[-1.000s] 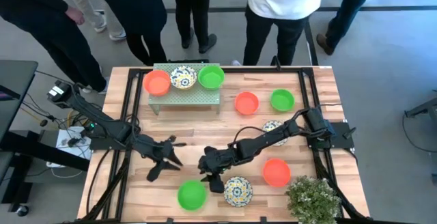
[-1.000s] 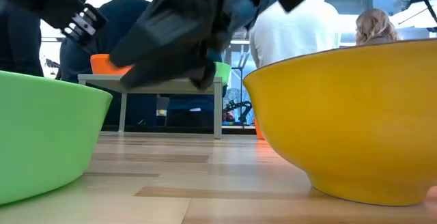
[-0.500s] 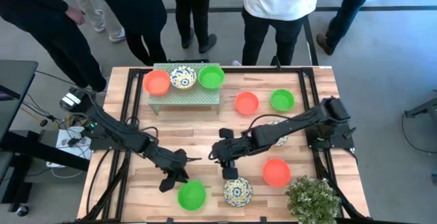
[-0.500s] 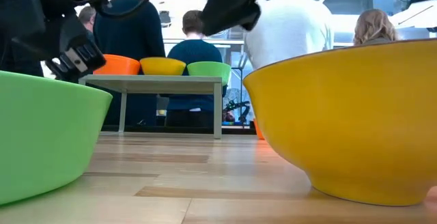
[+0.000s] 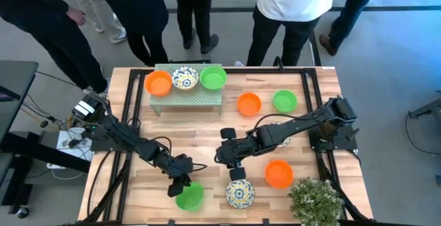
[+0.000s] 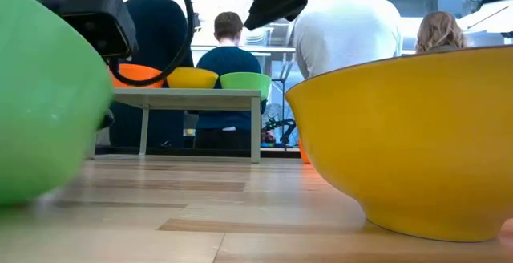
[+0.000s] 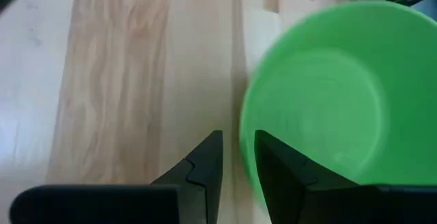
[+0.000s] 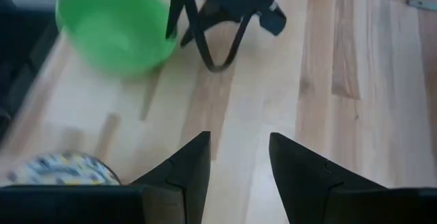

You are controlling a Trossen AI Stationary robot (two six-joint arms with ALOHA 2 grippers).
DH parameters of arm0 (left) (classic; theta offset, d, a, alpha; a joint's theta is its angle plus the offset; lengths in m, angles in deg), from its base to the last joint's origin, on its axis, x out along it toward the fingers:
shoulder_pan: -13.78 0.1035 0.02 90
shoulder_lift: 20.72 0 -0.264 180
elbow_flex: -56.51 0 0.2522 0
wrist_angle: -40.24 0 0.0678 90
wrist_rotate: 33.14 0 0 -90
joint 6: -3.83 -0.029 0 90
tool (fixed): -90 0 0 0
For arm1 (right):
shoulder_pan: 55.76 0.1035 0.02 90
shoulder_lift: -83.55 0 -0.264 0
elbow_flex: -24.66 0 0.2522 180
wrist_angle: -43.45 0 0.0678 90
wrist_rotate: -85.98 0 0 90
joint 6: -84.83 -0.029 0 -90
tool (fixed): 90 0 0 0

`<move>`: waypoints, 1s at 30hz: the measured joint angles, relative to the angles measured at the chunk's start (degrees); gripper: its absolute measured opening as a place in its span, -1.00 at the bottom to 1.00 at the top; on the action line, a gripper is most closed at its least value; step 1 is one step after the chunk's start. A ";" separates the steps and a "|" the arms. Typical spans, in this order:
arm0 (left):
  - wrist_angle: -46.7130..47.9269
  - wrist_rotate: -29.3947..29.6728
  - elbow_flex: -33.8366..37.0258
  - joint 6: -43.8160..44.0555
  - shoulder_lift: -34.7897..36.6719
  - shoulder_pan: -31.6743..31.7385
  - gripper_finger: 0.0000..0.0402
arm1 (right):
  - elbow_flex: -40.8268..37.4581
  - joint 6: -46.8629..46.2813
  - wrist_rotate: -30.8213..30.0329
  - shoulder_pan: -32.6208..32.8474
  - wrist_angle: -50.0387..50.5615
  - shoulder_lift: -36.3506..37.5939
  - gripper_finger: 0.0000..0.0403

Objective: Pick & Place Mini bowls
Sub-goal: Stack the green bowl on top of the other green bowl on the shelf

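My left gripper is part open around the rim of a plain green mini bowl near the table's near edge. The same bowl fills the left of the low view. My right gripper hangs open over bare wood just beyond a floral bowl, which sits on its base and touches nothing. An orange bowl, an orange bowl and a green bowl stand on the table. A further floral bowl is half hidden under the right arm. My left gripper straddles the green bowl's rim on its left side, one finger outside the wall and the other inside. The fingers come from above, slanting down toward the near edge. The bowl looks tipped in the low view; I cannot tell whether its base is off the table.
A raised green stand at the far side carries an orange bowl, a floral bowl and a green bowl. A bushy plant fills the near right corner. Several people stand beyond the far edge. Bare wood lies mid-table.
My left gripper moved toward the near edge and down onto the green bowl, staying part open around its rim. The bowl shifted slightly left and rose or tipped in the low view. My right gripper drew up and rightward away from the near floral bowl and stayed open.
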 joint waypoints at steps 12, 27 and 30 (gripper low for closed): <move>-0.03 2.93 0.07 -4.26 0.83 -0.01 -0.95 | 0.00 6.37 0.00 -0.94 -0.29 0.02 -0.28; 10.48 10.17 0.04 -10.28 22.22 13.17 -0.96 | 0.00 20.16 3.30 2.67 -5.89 0.01 -0.28; 10.94 10.17 0.04 -14.56 23.36 16.97 -0.96 | 0.00 22.85 3.48 2.11 -7.79 -0.34 -0.28</move>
